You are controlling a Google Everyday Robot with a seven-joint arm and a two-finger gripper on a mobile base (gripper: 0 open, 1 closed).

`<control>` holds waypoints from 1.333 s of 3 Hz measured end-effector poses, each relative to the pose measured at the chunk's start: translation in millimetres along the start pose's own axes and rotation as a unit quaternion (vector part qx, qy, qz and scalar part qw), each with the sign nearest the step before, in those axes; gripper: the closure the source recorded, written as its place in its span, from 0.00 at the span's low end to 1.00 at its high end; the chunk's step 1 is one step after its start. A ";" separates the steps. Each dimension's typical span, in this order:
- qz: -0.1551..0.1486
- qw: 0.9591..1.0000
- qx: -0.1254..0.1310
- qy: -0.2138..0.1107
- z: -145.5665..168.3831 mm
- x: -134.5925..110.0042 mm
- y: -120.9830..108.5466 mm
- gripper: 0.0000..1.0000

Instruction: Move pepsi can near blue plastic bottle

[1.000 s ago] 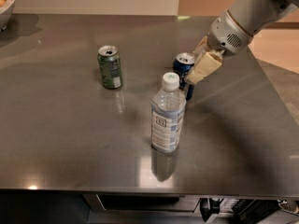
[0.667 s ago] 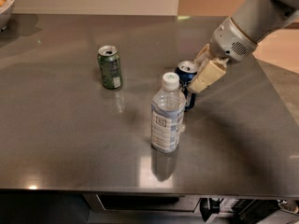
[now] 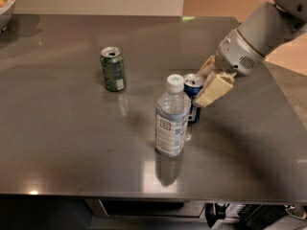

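Compared with a second ago, the pepsi can point(image 3: 192, 84) sits lower in the camera view and closer to the blue plastic bottle point(image 3: 171, 119) — it has travelled with the gripper point(image 3: 200, 91), which has come the same way toward the near edge of the table point(image 3: 72, 143). The bottle and the green can point(image 3: 112, 69) stand where they stood before.

The gripper reaches in from the right on a white and grey arm, and its cream fingers point(image 3: 215, 87) are open around the pepsi can, one on the can's right side and one behind it.

The pepsi can is dark blue with a silver top and a patch of white and red on its side. It stands just behind the bottle's right shoulder, its lower left part hidden by the bottle; whether it touches the bottle or rests on the table cannot be told. It is shorter than the bottle, which is clear, upright, white-capped and carries a pale blue-white label.

The green can stands upright, well apart to the left, its top opened. A white bowl point(image 3: 6, 14) at the far left corner holds something yellow-orange — only part of it shows. What the bottle holds cannot be made out.
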State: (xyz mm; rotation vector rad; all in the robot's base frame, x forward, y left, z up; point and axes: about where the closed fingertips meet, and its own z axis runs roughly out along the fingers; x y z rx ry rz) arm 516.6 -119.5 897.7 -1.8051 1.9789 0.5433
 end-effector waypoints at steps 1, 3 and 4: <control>0.000 1.000 0.001 -0.001 1.0 -1.1 -1.6 0.28; -0.001 1.000 0.003 -0.002 3.3 -3.0 -3.0 0.00; -0.001 1.000 0.003 -0.002 3.4 -3.0 -3.1 0.00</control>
